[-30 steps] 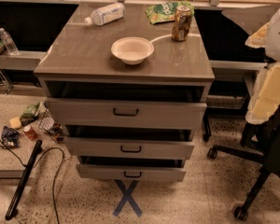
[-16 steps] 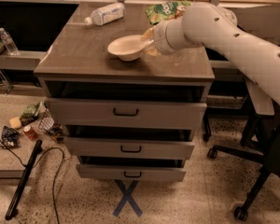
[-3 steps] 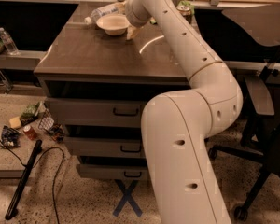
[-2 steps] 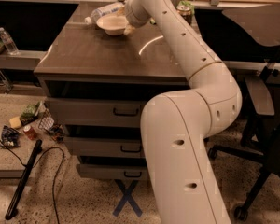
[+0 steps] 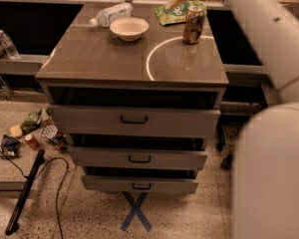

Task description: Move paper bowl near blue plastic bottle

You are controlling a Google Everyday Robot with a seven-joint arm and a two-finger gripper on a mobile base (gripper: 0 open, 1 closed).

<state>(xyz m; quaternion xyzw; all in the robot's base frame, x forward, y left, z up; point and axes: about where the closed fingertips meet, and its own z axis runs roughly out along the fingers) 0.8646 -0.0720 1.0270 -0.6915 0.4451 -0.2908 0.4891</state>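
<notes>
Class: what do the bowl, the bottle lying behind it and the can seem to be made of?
The paper bowl: matte off-white, likely paper. The blue plastic bottle: see-through glossy body, seemingly plastic. The can: printed cylinder with sheen, probably metal. The end effector hangs at the back, by the green bag.

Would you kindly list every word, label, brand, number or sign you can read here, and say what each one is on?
"X": a blue cross marked on the floor.
Label on the blue plastic bottle: too blurred to read.
Print on the can: too blurred to read.
Print on the green bag: too blurred to read.
On the paper bowl: no text.
On the gripper, above the green bag: no text visible.
</notes>
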